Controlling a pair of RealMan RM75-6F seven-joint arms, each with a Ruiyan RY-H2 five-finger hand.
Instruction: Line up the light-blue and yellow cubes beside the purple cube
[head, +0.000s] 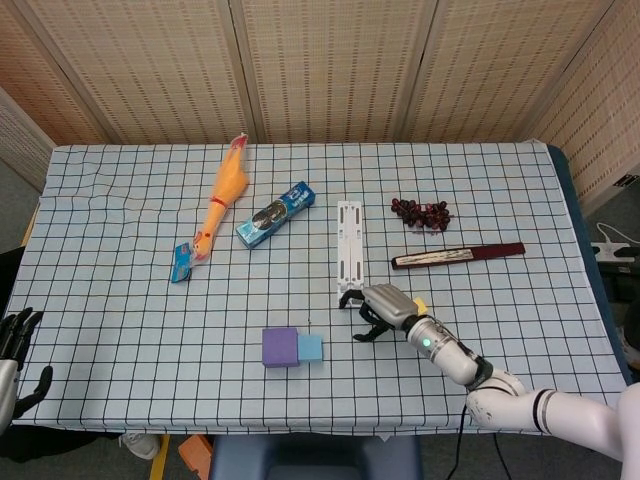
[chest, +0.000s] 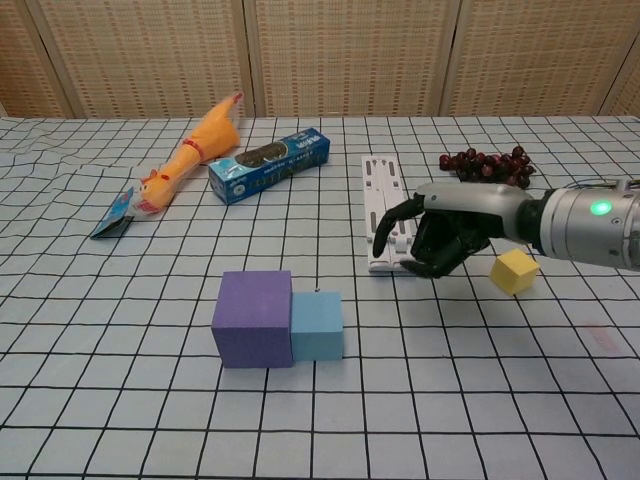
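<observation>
The purple cube sits on the checked cloth with the light-blue cube touching its right side; both also show in the head view, purple cube and light-blue cube. The small yellow cube lies alone to the right, and in the head view the yellow cube is partly hidden behind my right hand. My right hand hovers just left of it, over the foot of the white stand, thumb apart from loosely curled fingers, holding nothing. My left hand hangs off the table's left corner, fingers spread.
A white folding stand lies right under my right hand. Behind it are grapes and a dark long case. A blue box, a rubber chicken and a small blue packet lie at the back left.
</observation>
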